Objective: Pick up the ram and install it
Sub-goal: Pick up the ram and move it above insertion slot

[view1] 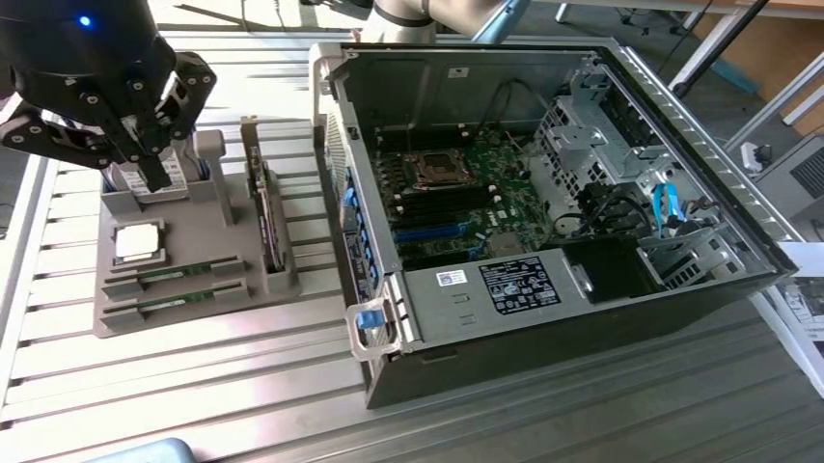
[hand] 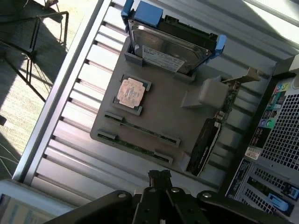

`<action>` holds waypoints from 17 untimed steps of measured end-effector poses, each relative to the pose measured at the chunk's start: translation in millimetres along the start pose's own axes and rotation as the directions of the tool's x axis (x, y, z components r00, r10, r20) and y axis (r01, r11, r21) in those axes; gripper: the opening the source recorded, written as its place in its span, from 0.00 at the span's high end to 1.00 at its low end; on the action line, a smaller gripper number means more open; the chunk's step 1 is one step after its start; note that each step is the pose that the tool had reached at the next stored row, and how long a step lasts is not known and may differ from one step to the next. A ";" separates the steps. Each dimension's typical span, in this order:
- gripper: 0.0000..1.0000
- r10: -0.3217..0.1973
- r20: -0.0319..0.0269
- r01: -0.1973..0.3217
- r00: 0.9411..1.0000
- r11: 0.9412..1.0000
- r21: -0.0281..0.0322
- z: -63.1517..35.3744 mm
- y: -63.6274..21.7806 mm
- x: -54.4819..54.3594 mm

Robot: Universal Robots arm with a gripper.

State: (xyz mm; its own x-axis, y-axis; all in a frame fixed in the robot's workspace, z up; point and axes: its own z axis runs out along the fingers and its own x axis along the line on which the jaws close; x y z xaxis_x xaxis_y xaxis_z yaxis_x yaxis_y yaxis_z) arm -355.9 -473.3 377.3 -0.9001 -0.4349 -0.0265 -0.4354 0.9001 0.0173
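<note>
Two ram sticks [view1: 174,274] [view1: 172,305] lie side by side, each in its own slot, at the near end of a grey holder tray [view1: 212,241]. In the wrist view they are thin green strips [hand: 142,129] [hand: 135,148] along the tray's [hand: 173,116] edge. My black gripper [view1: 160,181] hangs above the tray's far end, over the hard drive, with its fingers shut together and nothing between them. Its fingertips [hand: 159,176] are apart from the sticks.
The tray also holds a square silver processor chip [view1: 138,243], a hard drive [hand: 168,44] in blue rails and an upright expansion card [view1: 264,217]. An open computer case [view1: 670,145] lies at the exterior view's right, its motherboard [view1: 464,193] exposed. Everything rests on a slatted metal table [view1: 193,386].
</note>
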 end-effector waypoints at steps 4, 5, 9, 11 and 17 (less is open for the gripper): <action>0.90 -0.063 -0.001 0.063 0.998 0.998 -0.002 0.7 0.0 0.0; 0.90 -0.080 -0.001 0.080 0.997 0.997 -0.002 0.9 0.0 0.0; 0.90 -0.148 -0.002 0.148 0.989 0.989 -0.004 1.6 0.0 0.0; 0.90 -0.181 -0.003 0.181 0.984 0.984 -0.005 1.9 0.0 0.0; 0.90 -0.280 -0.004 0.280 0.960 0.960 -0.008 3.1 0.0 0.1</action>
State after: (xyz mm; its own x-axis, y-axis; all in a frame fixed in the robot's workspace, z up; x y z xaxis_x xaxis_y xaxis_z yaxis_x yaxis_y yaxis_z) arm -355.9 -473.3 374.2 -0.7425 -0.6693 -0.0265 -0.6698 0.7423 0.0173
